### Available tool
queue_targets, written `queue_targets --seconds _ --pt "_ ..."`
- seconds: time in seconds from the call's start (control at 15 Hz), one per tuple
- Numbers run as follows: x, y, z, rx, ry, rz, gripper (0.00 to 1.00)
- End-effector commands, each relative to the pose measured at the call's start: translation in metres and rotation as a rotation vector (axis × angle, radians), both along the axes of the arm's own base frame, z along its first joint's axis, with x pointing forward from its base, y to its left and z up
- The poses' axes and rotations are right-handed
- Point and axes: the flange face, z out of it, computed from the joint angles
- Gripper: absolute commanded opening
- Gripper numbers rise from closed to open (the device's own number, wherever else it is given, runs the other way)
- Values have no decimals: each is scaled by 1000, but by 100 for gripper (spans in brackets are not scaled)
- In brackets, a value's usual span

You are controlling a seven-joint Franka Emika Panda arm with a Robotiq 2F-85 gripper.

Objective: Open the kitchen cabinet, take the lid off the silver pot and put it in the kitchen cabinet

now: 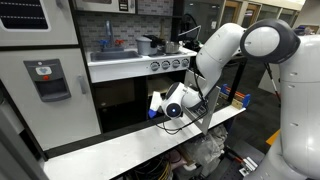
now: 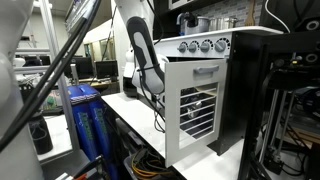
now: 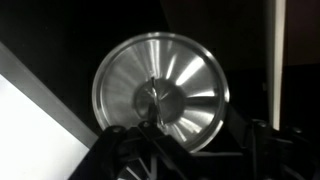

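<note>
Pincer (image 3: 187, 148), lid (image 3: 160, 92), white tabletop (image 1: 130, 148), cluttered lab

Exterior views mid-range on the kitchen cabinet (image 2: 195, 115) from differing sides; wrist view close on the lid (image 3: 160, 92).

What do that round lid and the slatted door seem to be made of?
The lid looks like metal, probably steel. It is silver and shiny, with bright streaks fanning out from its centre in the wrist view. The door looks like painted wood or plastic. It is flat white with no glints, and the pictures do not show which material it is.
</note>
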Motion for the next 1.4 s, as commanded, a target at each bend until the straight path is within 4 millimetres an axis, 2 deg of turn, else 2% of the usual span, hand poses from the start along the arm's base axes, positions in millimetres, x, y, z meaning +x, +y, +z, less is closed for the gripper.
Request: queue_targets --seconds 0.0,1.33 --pt "11 -6 -4 -3 -7 29 44" --pt "18 -3 -11 -16 -8 48 44"
